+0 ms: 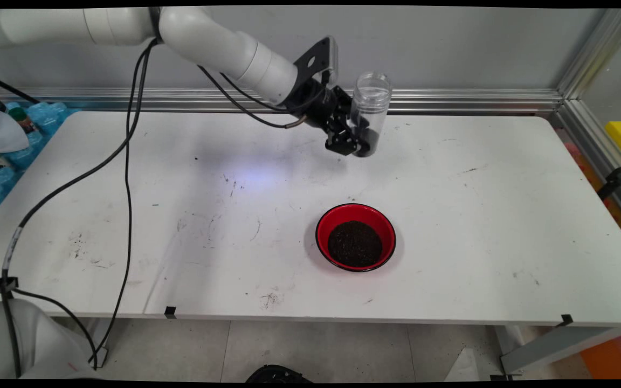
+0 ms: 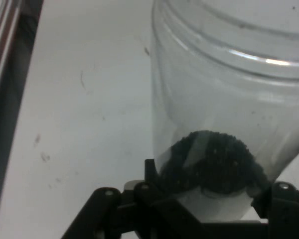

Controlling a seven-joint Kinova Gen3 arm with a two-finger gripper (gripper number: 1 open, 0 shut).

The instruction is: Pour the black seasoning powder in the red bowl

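The clear jar [image 1: 368, 110] hangs upright above the table's far side, a little dark grain at its bottom, its lower part pinched by the gripper [image 1: 354, 141]. Below and nearer sits the red bowl [image 1: 356, 236], well apart, heaped with the same dark grain. Bare white table [image 1: 504, 215] lies all round; the back rail [image 1: 450, 99] runs close behind the jar.

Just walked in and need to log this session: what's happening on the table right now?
The white arm's black two-finger gripper is shut on a clear plastic jar, held above the white table near its far edge. The jar is open at the top, roughly upright, with a little dark granular material at its bottom. Nearer the camera, a red bowl sits on the table holding a mound of similar dark grains.
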